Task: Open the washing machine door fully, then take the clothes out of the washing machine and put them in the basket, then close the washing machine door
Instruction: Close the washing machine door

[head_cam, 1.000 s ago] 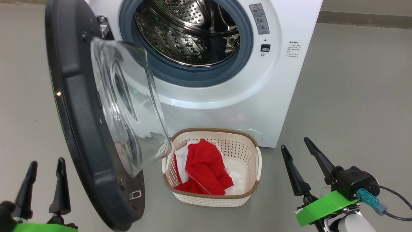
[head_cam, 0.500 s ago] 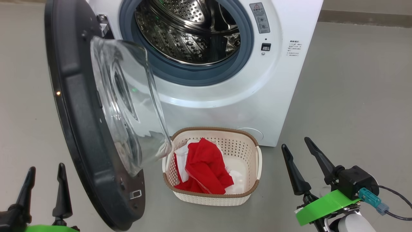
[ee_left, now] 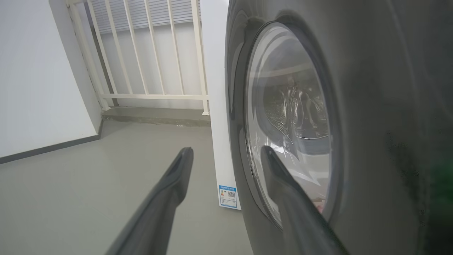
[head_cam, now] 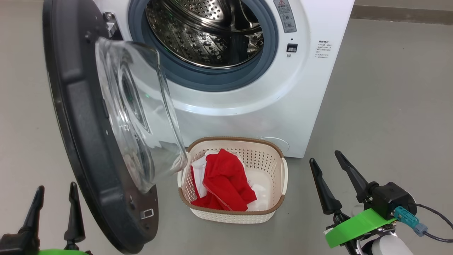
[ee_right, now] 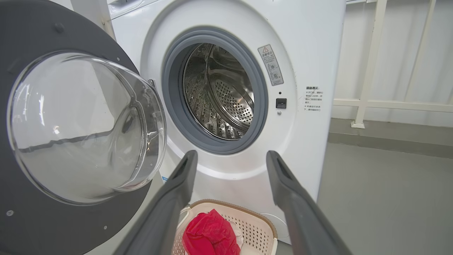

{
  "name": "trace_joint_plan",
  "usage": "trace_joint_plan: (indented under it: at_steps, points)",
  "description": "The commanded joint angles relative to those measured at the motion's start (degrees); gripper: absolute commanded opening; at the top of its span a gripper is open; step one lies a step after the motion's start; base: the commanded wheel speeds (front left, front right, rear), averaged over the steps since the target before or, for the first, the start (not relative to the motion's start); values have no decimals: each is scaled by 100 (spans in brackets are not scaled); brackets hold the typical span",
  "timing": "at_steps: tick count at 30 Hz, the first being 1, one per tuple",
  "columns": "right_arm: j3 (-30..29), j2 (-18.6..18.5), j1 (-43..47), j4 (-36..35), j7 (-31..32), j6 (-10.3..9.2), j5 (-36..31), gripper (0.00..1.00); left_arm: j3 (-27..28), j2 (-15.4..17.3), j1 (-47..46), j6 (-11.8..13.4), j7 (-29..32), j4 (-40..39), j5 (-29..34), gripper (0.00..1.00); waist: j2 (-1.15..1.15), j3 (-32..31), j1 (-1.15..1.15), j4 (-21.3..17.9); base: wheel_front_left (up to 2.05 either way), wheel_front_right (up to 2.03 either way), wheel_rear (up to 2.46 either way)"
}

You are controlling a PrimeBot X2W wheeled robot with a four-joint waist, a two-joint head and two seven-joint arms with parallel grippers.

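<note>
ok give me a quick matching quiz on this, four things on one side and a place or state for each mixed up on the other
Things:
1. door
2. drum
3. clothes
4. right gripper

Place or state:
a. in the basket
b. swung out on its hinge
c. jaws apart, nothing held
d. bare steel, no fabric seen inside

Pairs: 1-b, 2-d, 3-a, 4-c
</note>
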Motion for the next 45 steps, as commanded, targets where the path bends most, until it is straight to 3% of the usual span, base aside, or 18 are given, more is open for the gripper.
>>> trace_joint_plan:
  at_steps: [1,23,24,25,27,35,42,45]
  points:
    - [90,-15,-132,-157,-36,36,-47,100,213,65,-41,-40,-67,-114,131,100,0,12,0,5,0,0,0]
    - [130,-26,-141,-135,-36,36,-38,100,300,-125,-70,-159,-68,-35,408,97,0,14,0,60,0,0,0]
    - [129,-25,-140,-134,-36,36,-38,100,289,-128,-78,-165,-68,-25,401,30,0,11,0,60,0,0,0]
    - [127,-25,-140,-133,-36,36,-37,100,279,-131,-89,-172,-68,-22,388,0,0,9,0,59,0,0,0]
    - [120,-24,-140,-133,-36,36,-36,100,291,-150,-129,-188,-68,-25,247,0,0,7,0,59,0,0,0]
    - [144,-26,-108,-102,-36,36,-12,100,619,-194,-544,-238,-8,-54,-1318,0,0,-36,0,60,0,0,0]
    - [213,-18,-75,-56,-36,36,65,100,1035,-256,-1113,-243,1434,-423,-4479,0,0,-79,0,42,0,0,0]
    - [242,-15,-65,-51,-36,36,88,100,1219,-268,-1239,14,2232,-680,-5704,0,0,-95,0,26,0,0,0]
